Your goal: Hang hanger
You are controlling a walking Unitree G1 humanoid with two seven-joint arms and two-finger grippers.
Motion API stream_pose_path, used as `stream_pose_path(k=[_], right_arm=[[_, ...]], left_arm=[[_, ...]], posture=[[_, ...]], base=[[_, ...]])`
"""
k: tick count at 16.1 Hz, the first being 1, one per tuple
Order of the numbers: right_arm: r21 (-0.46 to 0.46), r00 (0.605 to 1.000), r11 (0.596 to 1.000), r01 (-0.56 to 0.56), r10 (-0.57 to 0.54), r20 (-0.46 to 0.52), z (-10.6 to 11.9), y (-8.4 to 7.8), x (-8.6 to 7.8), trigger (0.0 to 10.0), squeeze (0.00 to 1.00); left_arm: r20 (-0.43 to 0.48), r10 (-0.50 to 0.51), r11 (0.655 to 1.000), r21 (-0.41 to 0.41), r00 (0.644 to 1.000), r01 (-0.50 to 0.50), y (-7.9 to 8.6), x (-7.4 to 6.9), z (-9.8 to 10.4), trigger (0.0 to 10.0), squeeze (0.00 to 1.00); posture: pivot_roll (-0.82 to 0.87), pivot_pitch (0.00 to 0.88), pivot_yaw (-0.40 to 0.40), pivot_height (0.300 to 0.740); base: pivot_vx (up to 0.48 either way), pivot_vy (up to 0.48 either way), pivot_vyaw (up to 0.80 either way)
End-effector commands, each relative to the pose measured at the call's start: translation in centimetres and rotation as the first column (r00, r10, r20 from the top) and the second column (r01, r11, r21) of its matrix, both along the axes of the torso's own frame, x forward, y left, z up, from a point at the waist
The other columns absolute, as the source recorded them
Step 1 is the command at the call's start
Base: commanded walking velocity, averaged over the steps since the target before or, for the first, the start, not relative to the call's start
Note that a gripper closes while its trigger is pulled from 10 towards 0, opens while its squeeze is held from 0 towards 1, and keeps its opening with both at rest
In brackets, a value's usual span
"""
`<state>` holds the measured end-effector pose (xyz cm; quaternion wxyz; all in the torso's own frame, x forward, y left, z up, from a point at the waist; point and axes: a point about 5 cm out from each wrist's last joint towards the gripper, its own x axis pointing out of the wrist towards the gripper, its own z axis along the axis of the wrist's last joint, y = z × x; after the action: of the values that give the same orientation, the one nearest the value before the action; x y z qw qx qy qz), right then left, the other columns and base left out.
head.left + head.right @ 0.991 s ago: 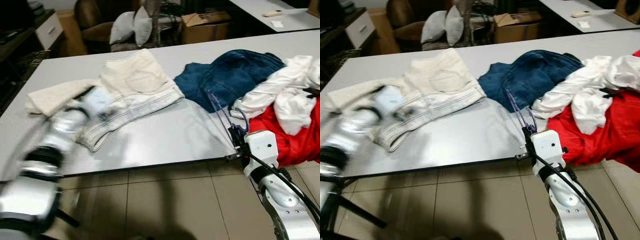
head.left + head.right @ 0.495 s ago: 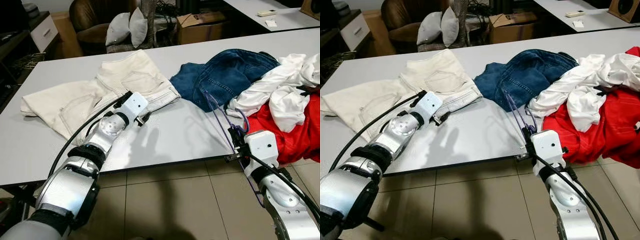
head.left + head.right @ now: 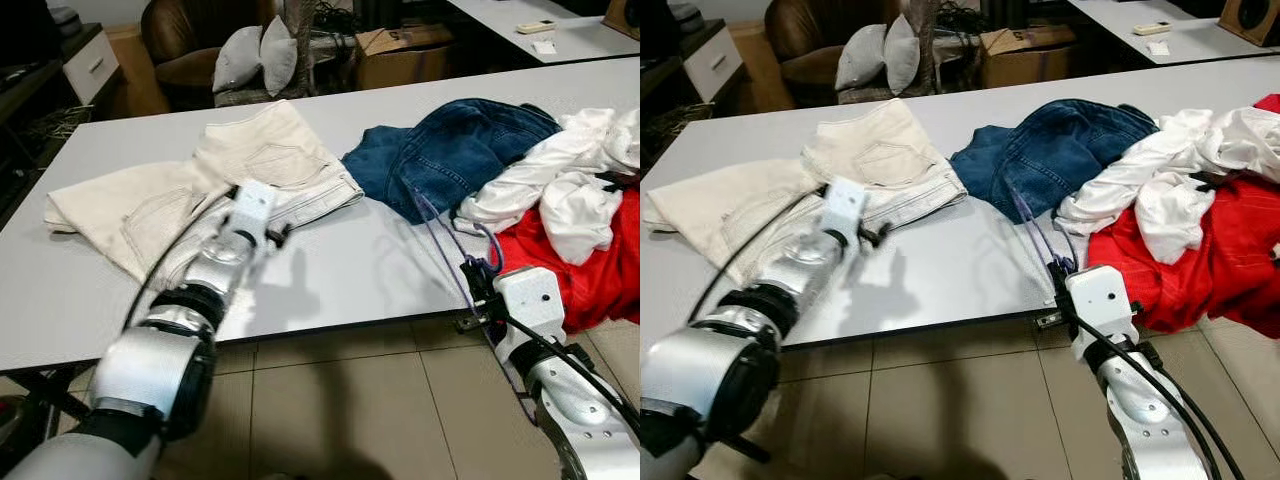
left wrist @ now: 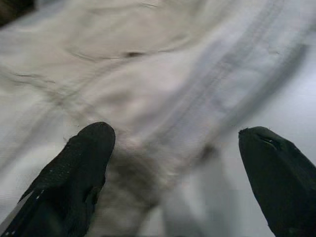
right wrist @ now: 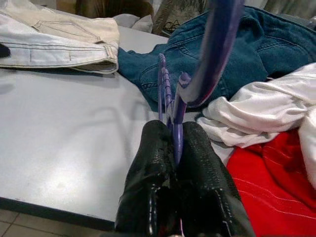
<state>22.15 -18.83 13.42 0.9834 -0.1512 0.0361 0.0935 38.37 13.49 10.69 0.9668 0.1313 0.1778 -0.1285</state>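
- The right gripper (image 5: 175, 148) is seen at the table's (image 3: 330, 280) near edge, its fingers pressed together on the purple hanger (image 3: 440, 240).
- The hanger is held tilted, its frame reaching from the gripper over the table toward the jeans (image 3: 450, 150).
- The left gripper (image 4: 177, 168) is held above the cream trousers (image 3: 200, 190), fingers spread wide and gripping nothing.
- A white garment (image 3: 560, 190) is draped over a red one (image 3: 590, 270) just right of the hanger.
- Beyond the table, cushions (image 3: 255, 55) and a cardboard box (image 3: 405, 45) are seen.
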Motion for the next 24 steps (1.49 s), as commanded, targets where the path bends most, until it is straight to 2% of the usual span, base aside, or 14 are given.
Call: stream_pose_path(k=[1, 5, 7, 9, 10, 11, 12, 13, 15, 17, 18, 19, 22, 24], right_arm=[[-0.005, 1.0, 1.0, -0.004, 0.004, 0.001, 0.4, -0.1, -0.1, 10.0, 0.0], [0.011, 1.0, 1.0, -0.014, 0.015, -0.01, 0.4, -0.1, -0.6, 10.0, 0.0], [0.02, 1.0, 1.0, -0.014, 0.014, -0.009, 0.6, -0.2, -0.3, 10.0, 0.0], [0.029, 1.0, 0.999, -0.014, 0.014, -0.004, 0.7, -0.2, -0.1, 10.0, 0.0], [0.048, 1.0, 0.999, -0.016, 0.015, 0.012, 0.9, 0.1, -0.2, 10.0, 0.0], [0.064, 1.0, 0.998, -0.015, 0.014, 0.024, 1.0, 0.2, -0.4, 10.0, 0.0], [0.079, 0.999, 0.997, -0.02, 0.017, 0.038, 1.2, 0.4, -0.6, 10.0, 0.0], [0.097, 0.998, 0.995, -0.031, 0.027, 0.049, 1.5, 0.7, -0.7, 10.0, 0.0], [0.11, 0.997, 0.992, -0.055, 0.048, 0.06, 2.0, 1.0, -0.9, 10.0, 0.0], [0.122, 0.996, 0.99, -0.076, 0.071, 0.049, 2.4, 1.3, -1.3, 10.0, 0.0], [0.117, 0.996, 0.989, -0.085, 0.084, 0.018, 2.6, 1.3, -2.0, 10.0, 0.0], [0.116, 0.997, 0.99, -0.08, 0.081, -0.003, 2.6, 1.3, -2.6, 10.0, 0.0], [0.116, 0.997, 0.991, -0.062, 0.066, -0.029, 3.0, 1.2, -4.0, 10.0, 0.0], [0.115, 0.997, 0.992, -0.052, 0.058, -0.048, 3.0, 1.2, -4.2, 10.0, 0.0]], left_arm=[[-0.035, 0.006, 1.0, -0.021, 0.999, -0.007, 0.2, 0.0, -0.1, 10.0, 0.0], [-0.289, 0.01, 0.999, -0.04, 0.957, -0.023, 1.4, -2.2, -3.9, 10.0, 0.0], [-0.326, -0.042, 0.996, -0.089, 0.944, 0.013, 1.7, -2.8, -4.5, 10.0, 0.0], [-0.286, -0.133, 0.978, -0.191, 0.949, 0.08, 1.1, -2.5, -3.8, 10.0, 0.0], [-0.158, -0.235, 0.937, -0.299, 0.959, 0.18, 0.3, -1.8, -2.0, 10.0, 0.0], [-0.033, -0.218, 0.916, -0.351, 0.975, 0.193, 0.2, -0.9, -0.2, 10.0, 0.0], [0.096, -0.148, 0.911, -0.375, 0.984, 0.173, 0.4, 0.1, 1.9, 10.0, 0.16], [0.185, -0.055, 0.924, -0.362, 0.981, 0.12, 1.0, 1.0, 3.9, 10.0, 1.0], [0.254, 0.084, 0.97, -0.241, 0.964, -0.021, 2.3, 2.0, 6.0, 10.0, 1.0], [0.254, 0.224, 0.972, -0.121, 0.941, -0.199, 3.9, 2.4, 6.6, 10.0, 1.0], [0.208, 0.262, 0.965, -0.084, 0.942, -0.25, 4.2, 2.2, 5.8, 10.0, 0.76], [0.154, 0.292, 0.953, -0.127, 0.944, -0.274, 4.2, 2.0, 4.8, 10.0, 0.13], [0.085, 0.251, 0.967, -0.074, 0.964, -0.245, 3.6, 1.2, 2.6, 10.0, 0.0], [-0.032, 0.056, 0.998, -0.01, 0.998, -0.056, 1.9, 0.1, 0.2, 10.0, 0.0]], posture=[[-0.29, 0.0, 0.158, 0.74], [-0.3, 0.0, 0.17, 0.74], [-0.28, 0.0, 0.161, 0.74], [-0.27, 0.0, 0.16, 0.74], [-0.26, 0.0, 0.155, 0.74], [-0.24, 0.0, 0.141, 0.74], [-0.23, 0.0, 0.126, 0.74], [-0.21, 0.0, 0.106, 0.74], [-0.19, 0.0, 0.076, 0.74], [-0.19, 0.0, 0.045, 0.74], [-0.2, 0.018, 0.031, 0.74], [-0.22, 0.053, 0.029, 0.74], [-0.27, 0.1, 0.04, 0.74], [-0.27, 0.092, 0.051, 0.74]], base=[[0.0, 0.0, 0.0], [0.0, 0.0, 0.0], [0.0, 0.0, 0.0], [0.0, 0.0, 0.0], [0.0, 0.0, 0.0], [0.0, 0.0, 0.0], [0.0, 0.0, 0.0], [0.0, 0.0, 0.0], [0.0, 0.0, 0.0], [0.0, 0.0, 0.0], [0.0, 0.0, 0.0], [0.0, 0.0, 0.0], [0.0, 0.0, 0.0], [0.0, 0.0, 0.0]])
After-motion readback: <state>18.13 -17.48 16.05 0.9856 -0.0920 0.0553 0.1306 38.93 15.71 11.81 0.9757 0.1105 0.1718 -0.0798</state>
